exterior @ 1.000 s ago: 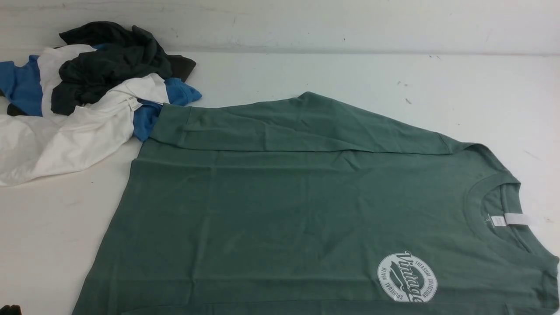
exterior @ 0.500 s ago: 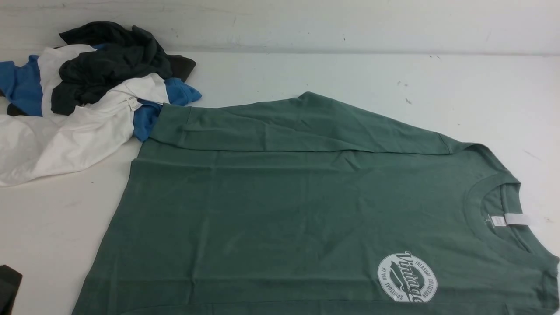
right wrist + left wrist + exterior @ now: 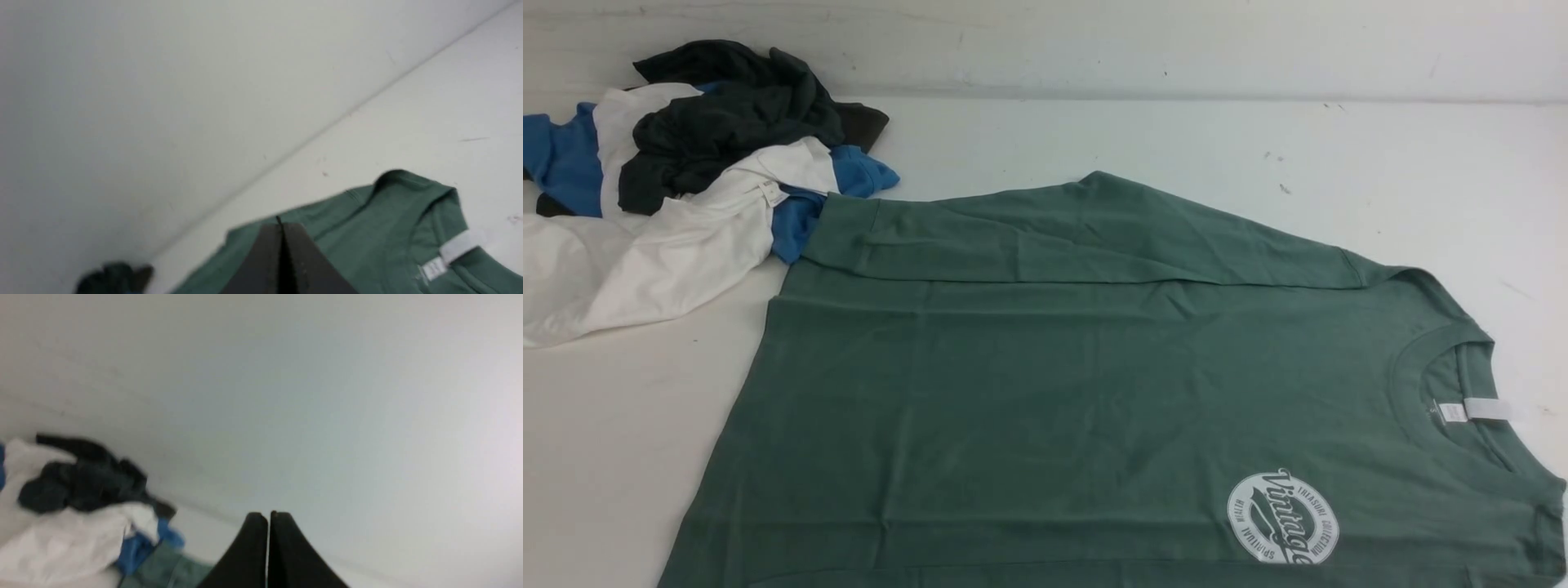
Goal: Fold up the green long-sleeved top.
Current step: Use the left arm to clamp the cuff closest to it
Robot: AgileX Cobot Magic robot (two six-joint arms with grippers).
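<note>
The green long-sleeved top (image 3: 1078,392) lies flat on the white table, collar and white neck label (image 3: 1474,410) to the right, round white "Vintage" logo (image 3: 1282,517) near the front. One sleeve (image 3: 1045,233) is folded across its far edge. Neither gripper shows in the front view. My left gripper (image 3: 268,516) is shut and empty, raised, facing the wall. My right gripper (image 3: 280,226) is shut and empty, raised above the top's collar end (image 3: 392,228).
A heap of blue, white and dark charcoal garments (image 3: 686,180) lies at the table's far left, touching the green sleeve's cuff; it also shows in the left wrist view (image 3: 77,514). A white wall (image 3: 1094,41) bounds the table's far side.
A dark part of the left arm showed at the front view's lower left corner half a second ago and has now left the view. The top has not moved.
</note>
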